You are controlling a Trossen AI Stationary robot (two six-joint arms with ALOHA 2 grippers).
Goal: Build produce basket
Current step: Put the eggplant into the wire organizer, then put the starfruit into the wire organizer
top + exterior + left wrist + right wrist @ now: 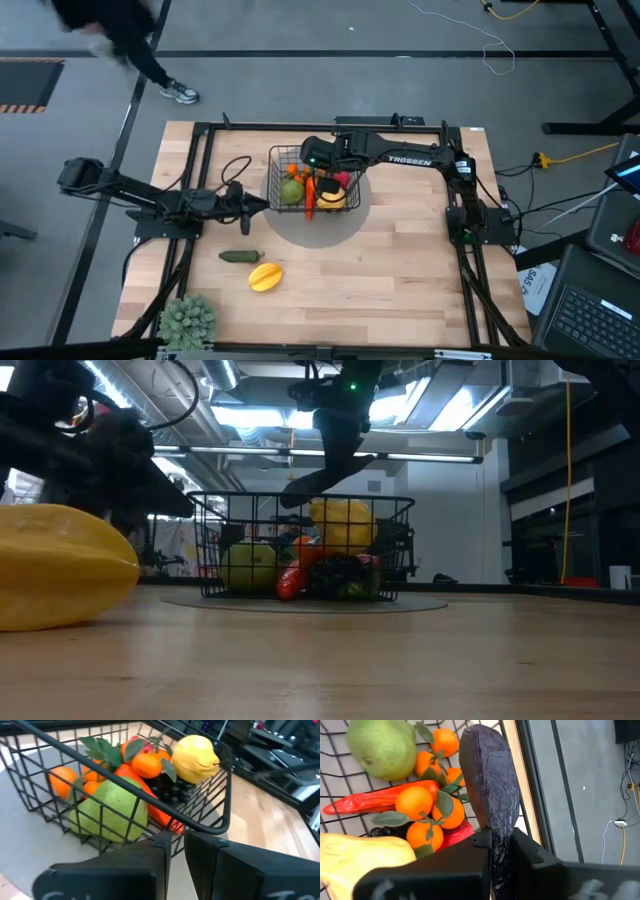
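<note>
Right claw clamped on wrinkled purple eggplant, above black wire-mesh basket holding green apple, tangerines, red pepper; left claw nearly together, beside basket.

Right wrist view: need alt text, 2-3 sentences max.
The right gripper holds a wrinkled purple eggplant between its dark fingers, above the black wire basket. The basket below holds a green apple, leafy tangerines, a long red pepper and a yellow piece. Beyond the basket lie the table edge and grey floor.
</note>
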